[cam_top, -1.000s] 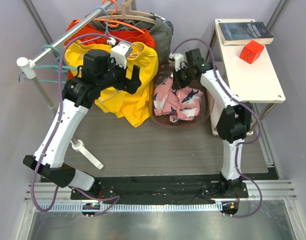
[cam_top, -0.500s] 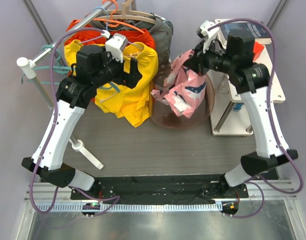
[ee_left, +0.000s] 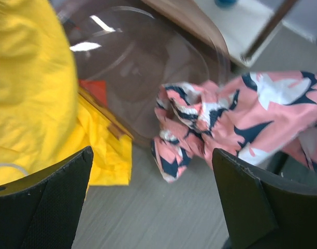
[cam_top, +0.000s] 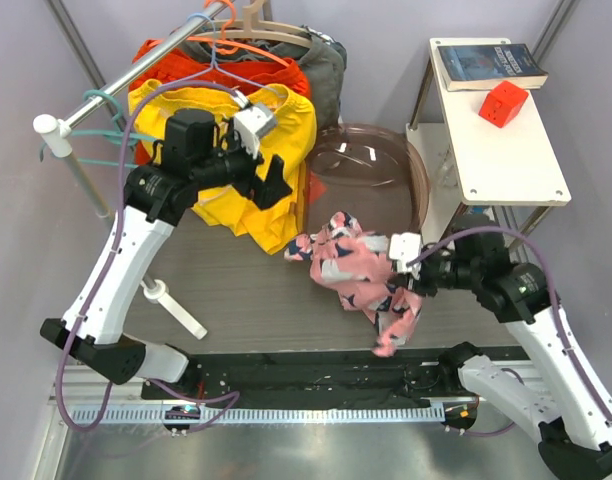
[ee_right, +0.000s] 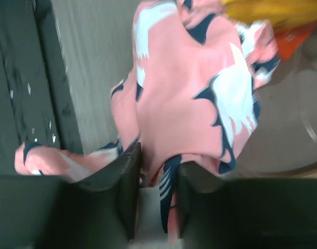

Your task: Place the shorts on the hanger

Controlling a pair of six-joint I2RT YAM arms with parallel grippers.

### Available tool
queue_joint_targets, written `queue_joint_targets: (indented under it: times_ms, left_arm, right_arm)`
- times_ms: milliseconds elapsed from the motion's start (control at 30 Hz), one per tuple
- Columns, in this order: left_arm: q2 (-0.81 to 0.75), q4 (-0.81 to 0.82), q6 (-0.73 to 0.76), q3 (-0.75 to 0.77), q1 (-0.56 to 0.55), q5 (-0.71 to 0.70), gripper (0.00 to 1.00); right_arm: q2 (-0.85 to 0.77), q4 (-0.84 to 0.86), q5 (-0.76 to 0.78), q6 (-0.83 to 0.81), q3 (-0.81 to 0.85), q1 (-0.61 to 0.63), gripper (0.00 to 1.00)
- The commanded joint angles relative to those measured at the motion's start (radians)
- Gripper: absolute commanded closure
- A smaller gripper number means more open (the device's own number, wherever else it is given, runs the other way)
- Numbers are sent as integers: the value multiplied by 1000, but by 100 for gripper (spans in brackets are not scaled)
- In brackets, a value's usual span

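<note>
Soft pink shark-print fabric shorts (cam_top: 358, 268) are bunched over the grey table (cam_top: 246, 290), nr its front edge, outside the brown see-through plastic tub (cam_top: 371, 160). R gripper (ee_right: 154, 174) is opening to release them. L gripper (ee_left: 153, 207) is spread, nothing btwn. Thin teal plastic hanger (cam_top: 104, 98) hangs on the metal rail (cam_top: 166, 45), well apart. Pickup is judged done, hanging not yet begun.

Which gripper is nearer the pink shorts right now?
Right. The right gripper is opening to release the pink shorts; the left gripper hangs open over the yellow shorts, apart from the pink ones.
</note>
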Motion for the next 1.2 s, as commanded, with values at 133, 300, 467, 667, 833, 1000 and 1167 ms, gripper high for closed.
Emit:
queue_joint_targets:
  times_ms: [133, 300, 467, 667, 833, 1000, 1167]
  left_arm:
    - [-51, -217, 334, -151, -108, 119, 10]
    - [-36, -124, 249, -237, -135, 96, 11]
    - [-1, -81, 147, -239, -135, 96, 13]
    - [2, -79, 141, -220, -135, 61, 11]
    - [-5, -78, 136, -233, -134, 40, 10]
    - [-10, -29, 100, -257, -129, -8, 9]
    - [-2, 1, 28, -244, -83, 13, 9]
  right_arm:
    - [67, 27, 113, -112, -104, 6, 8]
    - [157, 184, 90, 134, -36, 4, 5]
    - [325, 321, 75, 402, 54, 6, 5]
    - [475, 432, -9, 547, 181, 15, 5]
    - [549, 390, -42, 515, 215, 48, 8]
    - [583, 364, -11, 479, 189, 108, 10]
    - [633, 346, 90, 465, 227, 125, 44]
